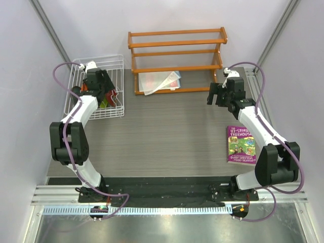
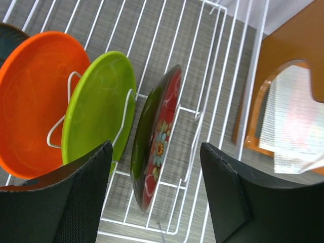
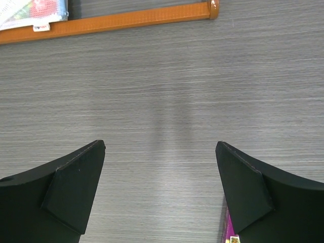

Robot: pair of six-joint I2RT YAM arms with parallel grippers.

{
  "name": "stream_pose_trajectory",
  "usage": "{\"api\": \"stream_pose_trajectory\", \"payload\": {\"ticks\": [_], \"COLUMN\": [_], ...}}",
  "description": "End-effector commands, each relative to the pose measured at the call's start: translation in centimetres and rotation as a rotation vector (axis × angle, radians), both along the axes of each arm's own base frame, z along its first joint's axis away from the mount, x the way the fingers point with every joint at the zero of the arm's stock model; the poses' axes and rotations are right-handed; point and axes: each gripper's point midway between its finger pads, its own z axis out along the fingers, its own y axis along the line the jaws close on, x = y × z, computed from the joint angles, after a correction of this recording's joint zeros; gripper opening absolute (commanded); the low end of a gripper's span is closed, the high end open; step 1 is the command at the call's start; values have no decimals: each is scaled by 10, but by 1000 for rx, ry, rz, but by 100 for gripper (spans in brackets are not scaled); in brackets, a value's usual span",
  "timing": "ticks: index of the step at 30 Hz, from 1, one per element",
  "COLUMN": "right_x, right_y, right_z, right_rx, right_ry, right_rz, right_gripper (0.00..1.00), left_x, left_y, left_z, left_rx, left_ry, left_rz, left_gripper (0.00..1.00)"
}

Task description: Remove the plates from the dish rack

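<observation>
**Dish rack** (image 1: 115, 71): white wire, at the far-left of the table (image 1: 167, 131), just beside the orange wooden shelf (image 1: 177, 43).

**Contents:** 4 plates standing on edge between the prongs, in 1 row:
- Teal plate (image 2: 7, 43), only a sliver at the edge of the left wrist view.
- Orange plate (image 2: 35, 96).
- Green plate (image 2: 98, 106).
- Red plate (image 2: 157, 131), flowered, last in the row on the shelf side.

**Left gripper** (image 2: 156, 149): over the rack, fingers spread wide, holding nothing. The red plate's rim lies in the gap between them, with no contact visible.

**Right gripper** (image 3: 161, 147): above bare table near the shelf's right end, fingers spread wide, empty.

**Book** (image 1: 241, 145): purple, flat on the table beside the right arm.

**Pouch** (image 1: 158, 81): clear, on the shelf's lowest tier.
</observation>
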Motion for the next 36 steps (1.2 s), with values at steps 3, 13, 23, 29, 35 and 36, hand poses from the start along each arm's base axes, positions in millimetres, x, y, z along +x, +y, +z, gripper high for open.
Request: {"api": "stream_pose_trajectory", "payload": {"ticks": [3,13,23,29,35,36], "right_x": [10,10,8,8,7,7], "right_y": [2,0,-1,0,0,0], "right_z": [-1,-5,-12,-12,-14,-14], "right_rx": [-3,-11,-13,-7,-3,-1], "right_ry": [-14,-7,13,14,20,19], "right_rz": [6,3,-2,-3,-7,-6], "right_gripper": [95,95,95,95,95,95], "left_x": [19,20,17,13,4,4], "left_y": [9,8,7,8,9,10], "left_z": [12,-18,1,22,58,64], "left_rx": [24,20,40,101,158,165], "left_ry": [-60,-2,-18,-45,-93,-101], "left_rz": [45,44,17,10,22,26], "left_gripper": [63,28,0,0,0,0]}}
